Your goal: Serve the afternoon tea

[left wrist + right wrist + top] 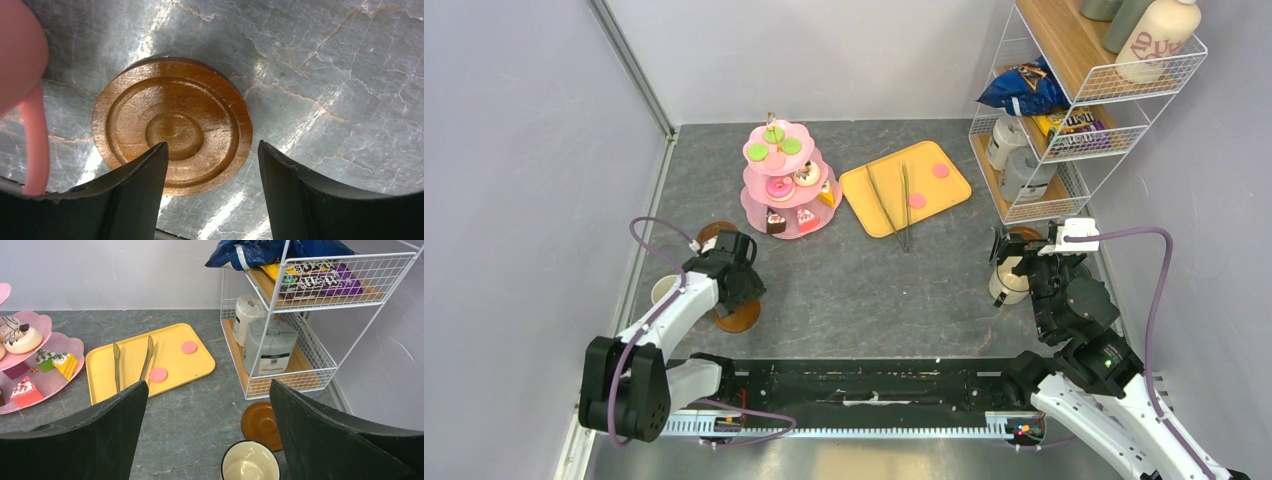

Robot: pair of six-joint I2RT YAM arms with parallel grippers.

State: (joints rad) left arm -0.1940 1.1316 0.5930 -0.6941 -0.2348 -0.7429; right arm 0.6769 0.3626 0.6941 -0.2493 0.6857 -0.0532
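Note:
The pink three-tier stand (784, 180) holds green and pink macarons, donuts and cake wedges; it also shows at the left edge of the right wrist view (30, 365). My left gripper (732, 283) is open and empty, just above a round brown saucer (172, 125). A pink mug (20, 60) stands beside that saucer. My right gripper (1022, 262) is open and empty above a cream mug (250, 462), which stands next to another brown saucer (261, 425). In the top view a saucer (739, 318) and a mug (662, 290) lie by the left arm.
A yellow tray (172, 360) with metal tongs (117, 367) and two pink macarons (189, 347) lies mid-table. A white wire rack (1074, 110) at the right holds a blue bag, a candy packet, a cream bottle and grey containers. Walls stand close at both sides.

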